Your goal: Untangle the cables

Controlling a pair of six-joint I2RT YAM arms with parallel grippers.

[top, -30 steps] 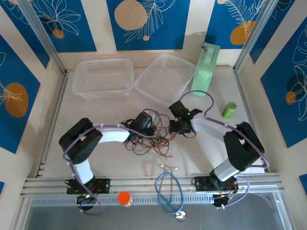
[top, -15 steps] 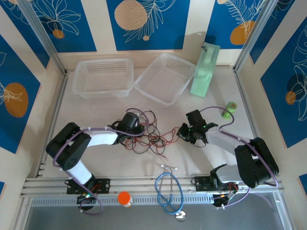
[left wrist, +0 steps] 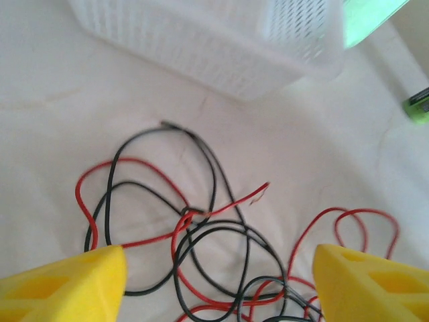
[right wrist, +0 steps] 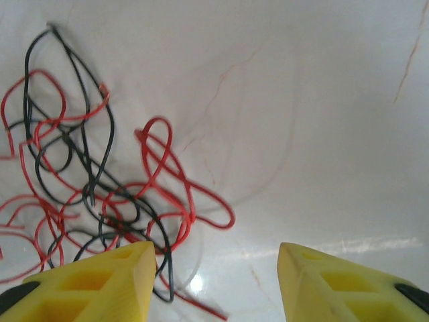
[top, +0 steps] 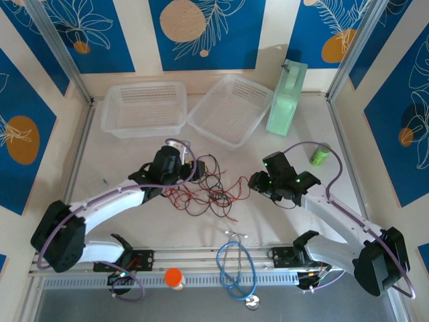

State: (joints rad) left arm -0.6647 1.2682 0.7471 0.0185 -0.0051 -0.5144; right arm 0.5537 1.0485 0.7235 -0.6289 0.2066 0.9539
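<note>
L tool jaws wide apart, nothing held. R tool jaws apart too, empty. Cables, red + black tangle, lie on tabletop betw. both tools: just ahead of L, ahead-left of R.

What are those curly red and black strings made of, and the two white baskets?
The cables look like thin wire in smooth plastic insulation: they hold springy loops. The left basket and right basket seem translucent moulded plastic, perforated throughout.

Cream walls hung with blue leaf-print panels — white tabletop, evenly lit.
</note>
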